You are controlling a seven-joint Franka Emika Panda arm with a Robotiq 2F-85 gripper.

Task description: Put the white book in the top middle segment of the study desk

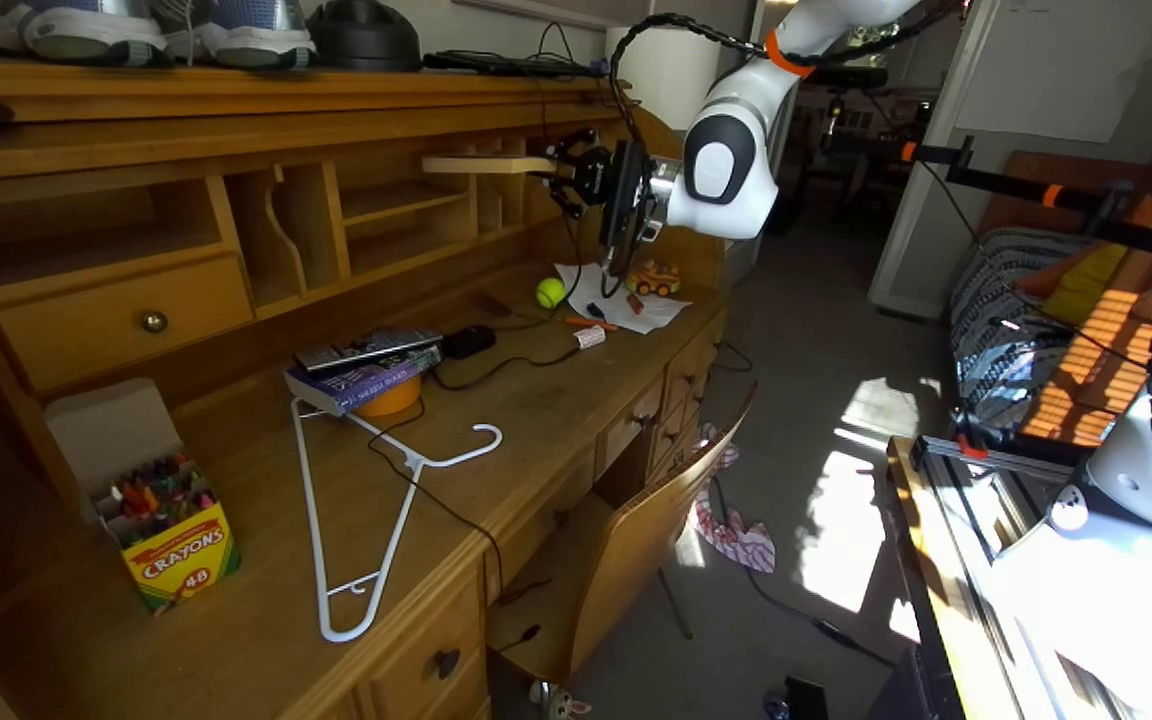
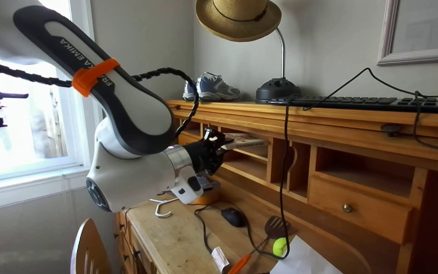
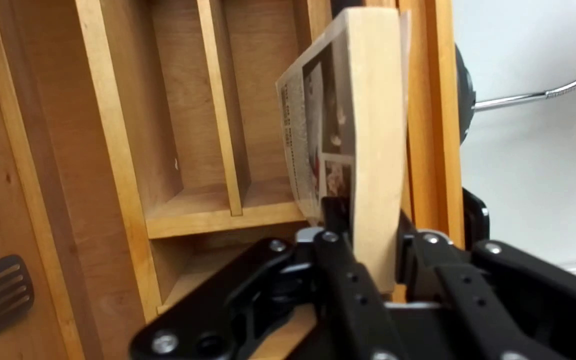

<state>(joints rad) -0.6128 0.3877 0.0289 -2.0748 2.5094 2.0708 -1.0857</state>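
A black Robotiq gripper (image 3: 372, 220) pinches the white book (image 2: 246, 140) by one end, its two fingers (image 3: 339, 252) clenched against opposite covers. The book is held in midair, nearly flat, in front of the top middle segment (image 3: 263, 100) of the honey-brown study desk (image 1: 236, 135); from here I cannot tell whether its far end is inside. On the desktop (image 1: 536, 400) below, a white plastic hanger (image 1: 416, 461) lies near an opened crayon box (image 1: 181, 555), and a tennis ball (image 1: 550, 292) rests near a slotted spatula (image 2: 277, 227).
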